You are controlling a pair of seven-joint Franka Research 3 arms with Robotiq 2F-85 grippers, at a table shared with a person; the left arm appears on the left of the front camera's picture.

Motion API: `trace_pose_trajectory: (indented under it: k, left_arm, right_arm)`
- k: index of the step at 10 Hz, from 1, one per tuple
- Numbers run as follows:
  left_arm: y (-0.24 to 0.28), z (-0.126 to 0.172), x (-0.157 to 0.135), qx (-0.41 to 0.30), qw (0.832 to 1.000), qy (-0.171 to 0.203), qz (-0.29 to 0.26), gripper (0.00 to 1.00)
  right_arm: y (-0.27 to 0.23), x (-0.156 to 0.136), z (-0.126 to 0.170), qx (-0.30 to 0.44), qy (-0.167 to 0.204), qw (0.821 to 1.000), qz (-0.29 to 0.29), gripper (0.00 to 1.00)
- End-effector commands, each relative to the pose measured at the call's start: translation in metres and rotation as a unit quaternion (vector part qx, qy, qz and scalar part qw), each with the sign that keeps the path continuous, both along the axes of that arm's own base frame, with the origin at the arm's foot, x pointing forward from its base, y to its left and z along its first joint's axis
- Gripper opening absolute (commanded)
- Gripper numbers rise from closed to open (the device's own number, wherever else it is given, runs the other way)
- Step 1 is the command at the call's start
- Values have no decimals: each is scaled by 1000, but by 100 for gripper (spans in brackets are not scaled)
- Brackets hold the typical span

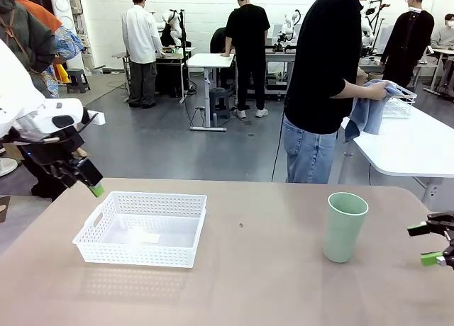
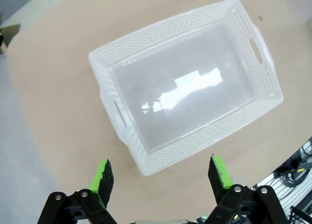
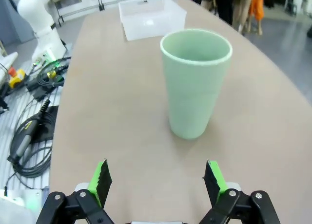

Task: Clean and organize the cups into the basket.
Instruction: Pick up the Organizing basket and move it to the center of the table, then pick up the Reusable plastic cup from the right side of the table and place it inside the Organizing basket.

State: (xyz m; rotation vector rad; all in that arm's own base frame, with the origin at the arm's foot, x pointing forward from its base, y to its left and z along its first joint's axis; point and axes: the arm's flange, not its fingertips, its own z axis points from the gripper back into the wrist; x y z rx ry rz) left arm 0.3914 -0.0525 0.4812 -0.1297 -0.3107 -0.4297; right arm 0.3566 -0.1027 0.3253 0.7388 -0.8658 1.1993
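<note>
Plainly matte tapered cup point(image 1: 345, 226), latticed basket point(image 1: 135, 252)

A grey floor point(image 1: 156, 149), a white back wall point(image 1: 206, 7), a white table point(image 1: 209, 60), people point(image 1: 247, 49) standing beyond.

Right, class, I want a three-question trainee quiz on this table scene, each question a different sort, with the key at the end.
1. True or false: the basket is empty.
2. Fill the gap: the left pincer and the right pincer both stand ____.
3. The cup stands nearest to: A the basket; B the left pincer; C the right pincer.
Key: 1 true; 2 open; 3 C.
</note>
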Motion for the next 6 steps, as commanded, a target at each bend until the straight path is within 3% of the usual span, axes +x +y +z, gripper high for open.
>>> trace_pose_trajectory:
  k: [1, 2, 4, 6]
  left_arm:
    - [-11, 8, 14, -3, 1000, 8, 30, 100]
    - [-19, 4, 25, 3, 998, 0, 55, 100]
    - [-30, -11, 49, 19, 996, 33, 83, 100]
    - [-33, -23, 61, 55, 990, 43, 120, 100]
  right_arm:
    - [16, 3, -28, 0, -18, 1000, 25, 100]
    - [24, 7, -36, -4, -15, 999, 49, 100]
    - [36, 16, -48, -4, -3, 997, 80, 100]
    - [43, 22, -57, -2, -3, 995, 103, 100]
